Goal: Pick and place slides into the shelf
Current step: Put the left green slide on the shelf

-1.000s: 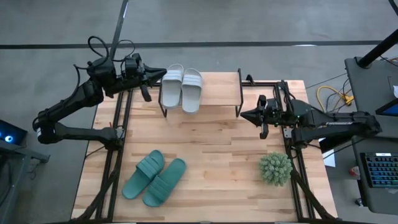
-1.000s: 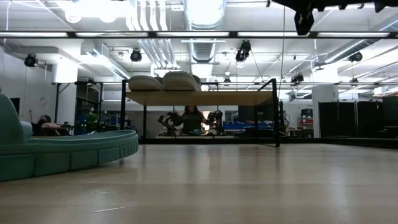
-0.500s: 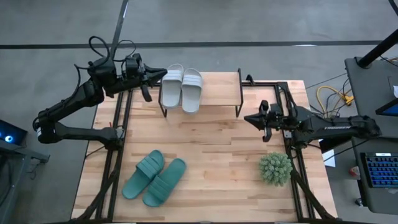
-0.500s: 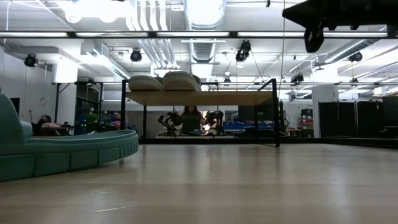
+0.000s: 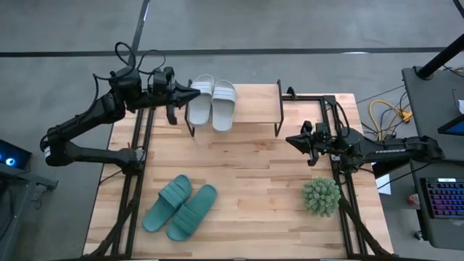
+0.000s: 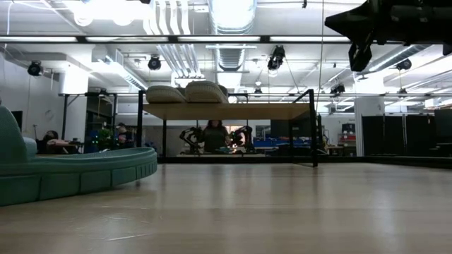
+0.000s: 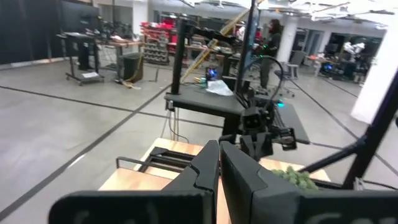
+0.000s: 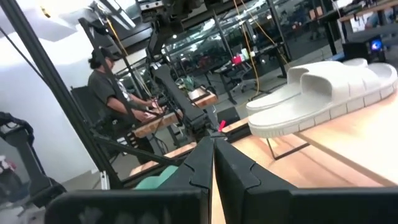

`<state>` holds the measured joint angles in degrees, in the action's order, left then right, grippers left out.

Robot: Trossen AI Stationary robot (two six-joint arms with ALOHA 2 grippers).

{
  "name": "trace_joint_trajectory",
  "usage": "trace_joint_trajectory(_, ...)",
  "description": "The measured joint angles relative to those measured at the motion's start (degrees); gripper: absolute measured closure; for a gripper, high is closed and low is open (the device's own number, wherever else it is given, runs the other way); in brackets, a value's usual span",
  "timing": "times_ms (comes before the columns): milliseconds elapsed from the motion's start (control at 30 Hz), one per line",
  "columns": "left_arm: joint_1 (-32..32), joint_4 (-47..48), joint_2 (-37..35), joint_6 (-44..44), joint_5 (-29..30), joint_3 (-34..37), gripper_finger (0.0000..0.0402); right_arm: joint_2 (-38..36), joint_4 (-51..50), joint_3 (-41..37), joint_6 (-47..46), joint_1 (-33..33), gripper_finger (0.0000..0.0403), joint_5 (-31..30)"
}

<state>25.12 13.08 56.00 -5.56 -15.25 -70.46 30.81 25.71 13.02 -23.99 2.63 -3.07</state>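
From above, the pale grey-white slides (image 5: 212, 101) lie side by side on the left half of the shelf (image 5: 254, 104), long axes running front to back across the shelf top, their front ends overhanging its near edge a little. Each has a wide ribbed strap. The left gripper (image 5: 194, 93) hovers just beside this pair, off the shelf's left end, jaws pressed together and holding nothing. The teal green slides (image 5: 180, 207) rest on the desk (image 5: 254, 181) well apart from both grippers, touching each other and lying on a diagonal. The right gripper (image 5: 290, 138) hangs over the desk's right part, just off the shelf's right front corner, jaws shut and empty; a spiky green plant ball (image 5: 321, 196) sits near it.

From desk height, the pale pair (image 6: 187, 93) shows as two rounded humps on the shelf's wooden top (image 6: 233, 110), with a teal slide (image 6: 70, 173) looming close by.

The left wrist view shows closed jaws and the other arm farther off.

In the right wrist view, a pale slide (image 8: 323, 93) shows its thick foam sole beyond the shut jaws.
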Motion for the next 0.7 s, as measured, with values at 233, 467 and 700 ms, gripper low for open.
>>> trace_joint_trajectory(233,0.0,-0.1,0.8,-0.1,-4.0,0.0,0.0378,0.0,0.0,0.6,-3.4,0.0,0.0394,0.0)
trace_joint_trajectory(467,0.0,-0.1,1.8,-1.6,-8.4,0.0,0.0256,0.1,-0.2,0.7,-3.5,0.0,0.0394,-0.1)
trace_joint_trajectory(700,-0.1,-0.1,2.5,-3.3,-13.1,-0.1,0.0208,0.1,-0.2,0.7,-5.2,0.0,0.0394,-0.5)
